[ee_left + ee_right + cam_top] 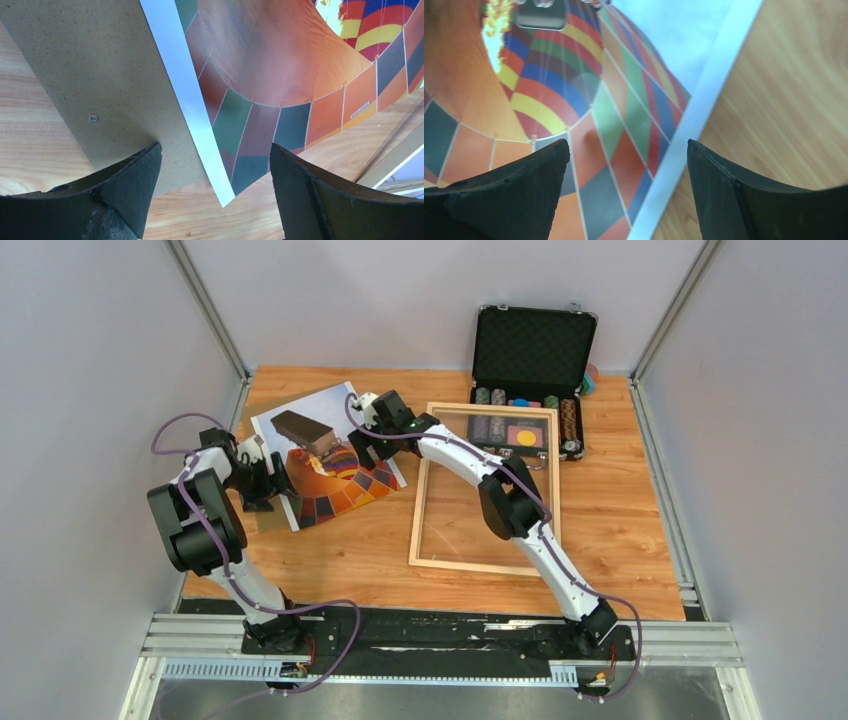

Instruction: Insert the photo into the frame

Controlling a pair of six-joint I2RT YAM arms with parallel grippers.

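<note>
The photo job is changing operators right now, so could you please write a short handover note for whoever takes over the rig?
Left hand: open, nothing held, fingers either side of the photo's near corner.
Right hand: open, nothing held, over the photo's white right edge.
Photo: face up, partly on the brown backing board, left of the frame.
Frame: far end resting on the open chip case, nothing in it.
Done: both hands placed at the photo.
Left: grip the photo, carry it over and lay it in the frame.
</note>
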